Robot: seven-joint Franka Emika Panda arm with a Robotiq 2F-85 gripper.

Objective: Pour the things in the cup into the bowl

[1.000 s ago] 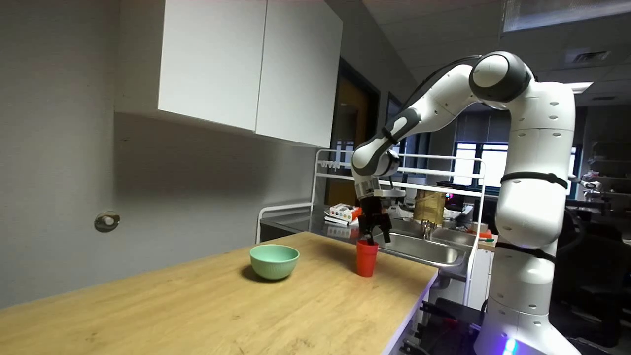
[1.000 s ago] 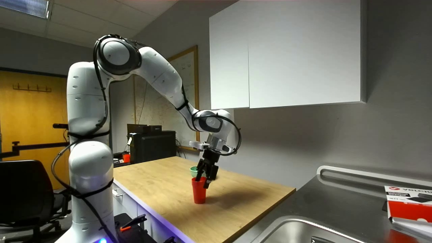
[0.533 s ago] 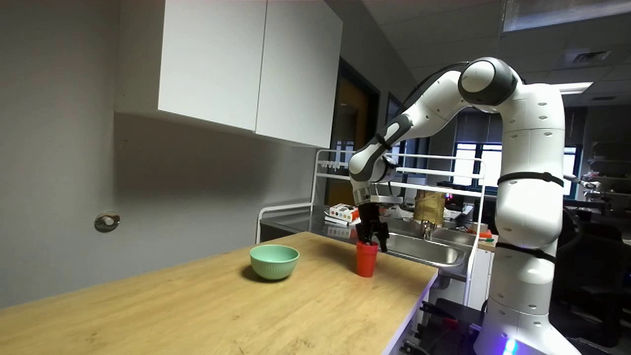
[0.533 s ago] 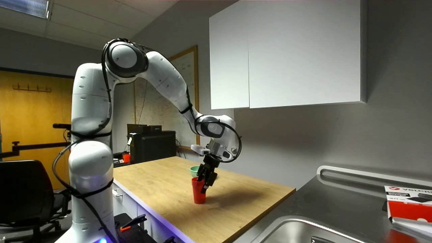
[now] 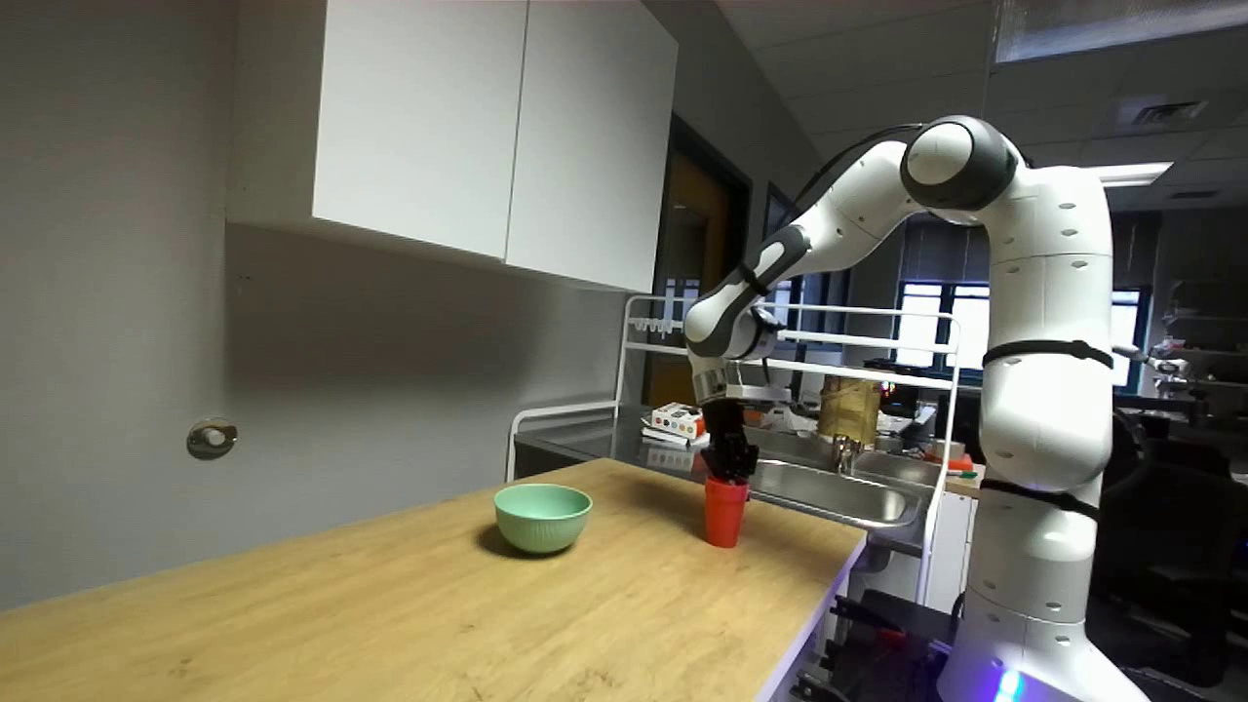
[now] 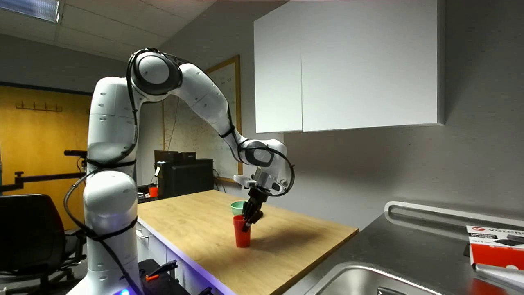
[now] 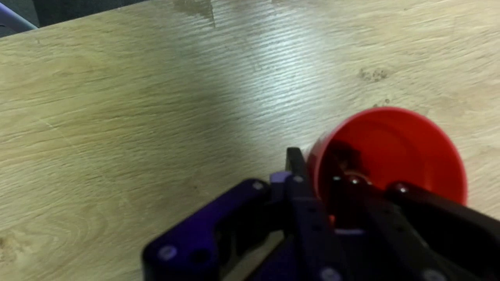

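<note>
Upright near the end of the wooden counter stands the red cup (image 5: 724, 519), also visible in an exterior view as the cup (image 6: 242, 238). My gripper (image 7: 317, 166) straddles its wall: one finger (image 7: 297, 168) presses along the outside, the other reaches down inside. The jaws are drawn together with the wall between them. Looking into the cup (image 7: 406, 152), I see red floor and a dark patch beside the inner finger; its contents cannot be made out. The light-green bowl (image 5: 542, 526) rests apart from the cup, and is partly hidden behind the gripper as the bowl (image 6: 236, 207).
White cabinets (image 5: 429, 127) hang above the wooden counter (image 5: 409, 595). Past the counter's end lie a metal sink (image 5: 838, 492), a white rack (image 5: 858, 370) and a red-and-white box (image 6: 495, 248) on the dark worktop.
The gripper has come down over the cup's rim, and its jaws have closed from wide apart onto the cup's wall. The cup has barely shifted; the bowl is unmoved.
</note>
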